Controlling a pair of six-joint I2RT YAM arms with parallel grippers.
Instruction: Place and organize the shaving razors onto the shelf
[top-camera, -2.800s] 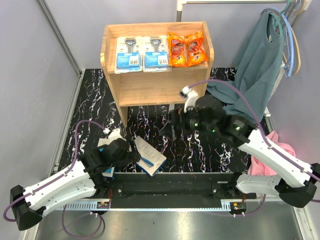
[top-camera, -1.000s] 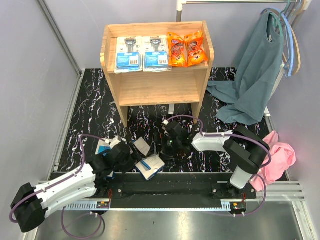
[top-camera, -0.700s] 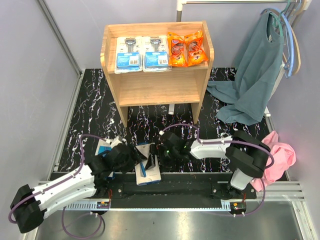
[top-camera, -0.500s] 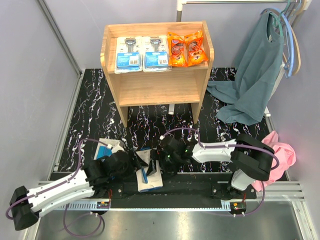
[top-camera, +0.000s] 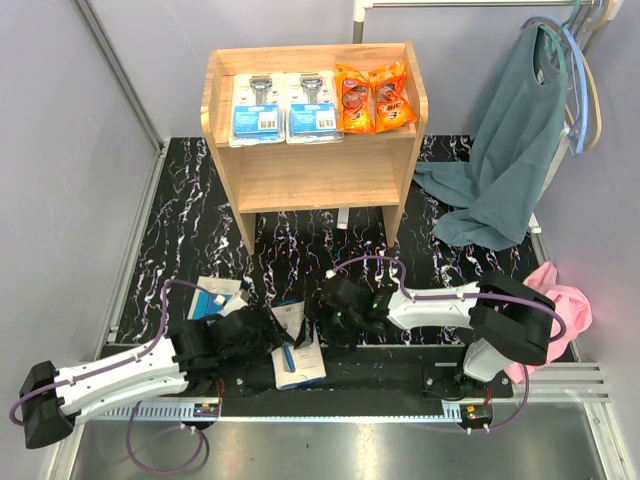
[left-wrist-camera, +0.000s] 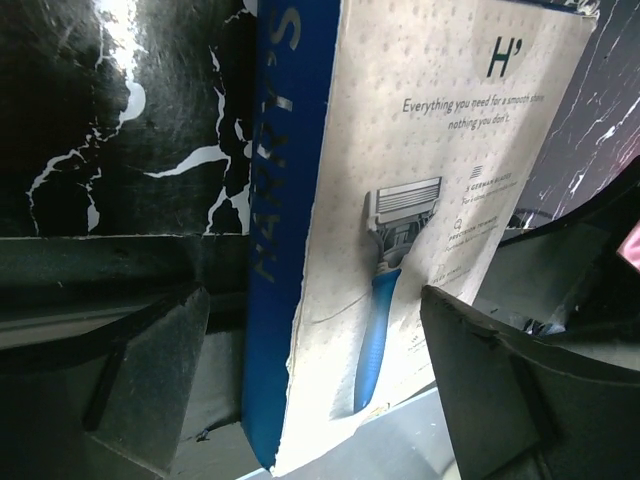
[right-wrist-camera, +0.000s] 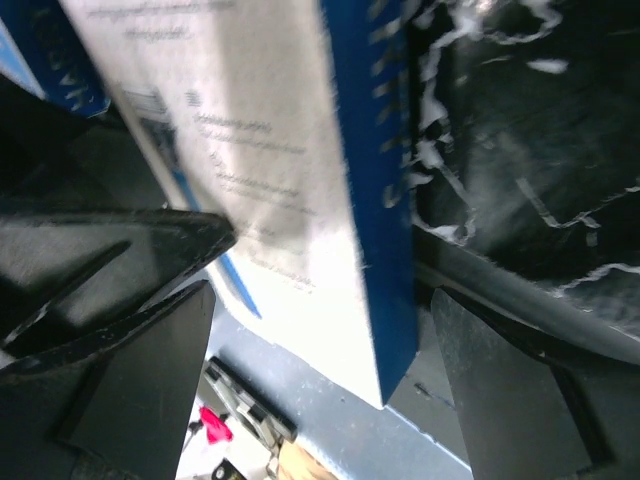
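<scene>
The pale wood shelf (top-camera: 310, 175) holds two blue-card blisters (top-camera: 286, 108) and two orange packets (top-camera: 374, 98) on its top tier. One white-and-blue razor box (top-camera: 298, 352) lies at the table's near edge, partly over the black rail. My left gripper (top-camera: 272, 335) is open on its left side, and the box (left-wrist-camera: 400, 220) sits between its fingers (left-wrist-camera: 140, 370). My right gripper (top-camera: 325, 322) is open on its right side, fingers (right-wrist-camera: 540, 390) straddling the same box (right-wrist-camera: 290, 190). A second box (top-camera: 214, 296) lies on the table to the left.
The shelf's lower tier (top-camera: 315, 170) holds nothing. A teal garment (top-camera: 510, 150) hangs at the right and drapes onto the table; a pink cloth (top-camera: 555, 310) lies at the right edge. The black mounting rail (top-camera: 400, 365) runs along the front.
My right arm has come down from near the shelf to the box at the near edge. The box has slid toward the front and turned. My left gripper has followed it.
</scene>
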